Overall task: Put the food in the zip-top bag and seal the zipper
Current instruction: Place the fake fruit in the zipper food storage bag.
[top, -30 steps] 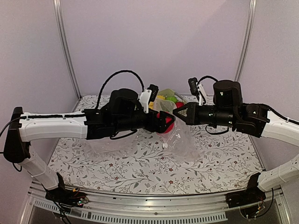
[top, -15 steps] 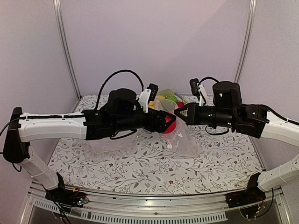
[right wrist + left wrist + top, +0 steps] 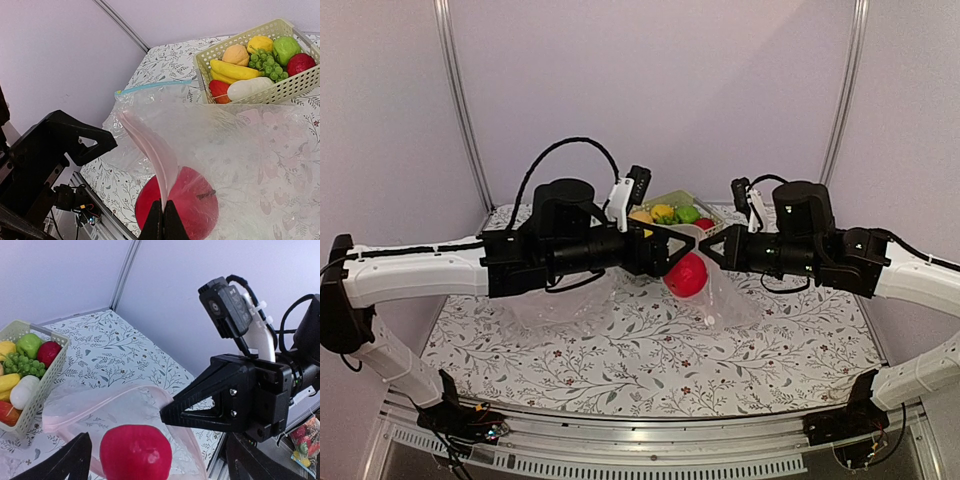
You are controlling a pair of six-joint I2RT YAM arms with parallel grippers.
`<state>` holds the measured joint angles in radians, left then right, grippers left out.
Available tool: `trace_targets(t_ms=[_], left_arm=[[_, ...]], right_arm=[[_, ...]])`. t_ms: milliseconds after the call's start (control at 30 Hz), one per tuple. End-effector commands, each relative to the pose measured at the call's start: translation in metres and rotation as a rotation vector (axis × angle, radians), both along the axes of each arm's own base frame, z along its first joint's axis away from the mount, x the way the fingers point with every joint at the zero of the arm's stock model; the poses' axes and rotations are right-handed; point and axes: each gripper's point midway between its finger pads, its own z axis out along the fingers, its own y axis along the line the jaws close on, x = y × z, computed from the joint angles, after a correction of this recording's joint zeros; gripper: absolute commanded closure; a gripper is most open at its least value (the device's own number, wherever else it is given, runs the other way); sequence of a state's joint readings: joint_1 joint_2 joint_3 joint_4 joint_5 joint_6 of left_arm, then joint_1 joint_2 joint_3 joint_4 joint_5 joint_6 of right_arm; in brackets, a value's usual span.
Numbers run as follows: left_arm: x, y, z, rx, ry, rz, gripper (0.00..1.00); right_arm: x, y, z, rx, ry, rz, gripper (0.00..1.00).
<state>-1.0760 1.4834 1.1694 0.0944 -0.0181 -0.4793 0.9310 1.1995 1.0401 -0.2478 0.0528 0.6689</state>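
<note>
Over the floral table [image 3: 620, 360], right gripper [image 3: 163, 216] pinches the clear crinkly bag [image 3: 240, 150] holding one glossy red apple [image 3: 192, 197]; left gripper [image 3: 677, 240] gapes; fruit [image 3: 235, 70] in cream basket [image 3: 300, 82] unbagged.

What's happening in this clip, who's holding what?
The right gripper is pinched shut on the pink zipper of the clear bag, holding its mouth up. The left gripper hangs open at the mouth, and a red apple sits inside the bag just below it. The other fruits lie in the basket at the back of the table. The bag is not yet sealed.
</note>
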Motion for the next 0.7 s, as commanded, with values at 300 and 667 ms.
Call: trace_targets(t_ms=[300, 667], left_arm=[[-0.027, 0.022, 0.026, -0.120, -0.038, -0.053, 0.04], [-0.034, 0.048, -0.003, -0.099, 0.028, -0.027, 0.10]], right_arm=[[0.004, -0.014, 0.005, 0.052, 0.019, -0.040, 1.00], [0.004, -0.013, 0.011, 0.079, 0.016, -0.034, 1.00]])
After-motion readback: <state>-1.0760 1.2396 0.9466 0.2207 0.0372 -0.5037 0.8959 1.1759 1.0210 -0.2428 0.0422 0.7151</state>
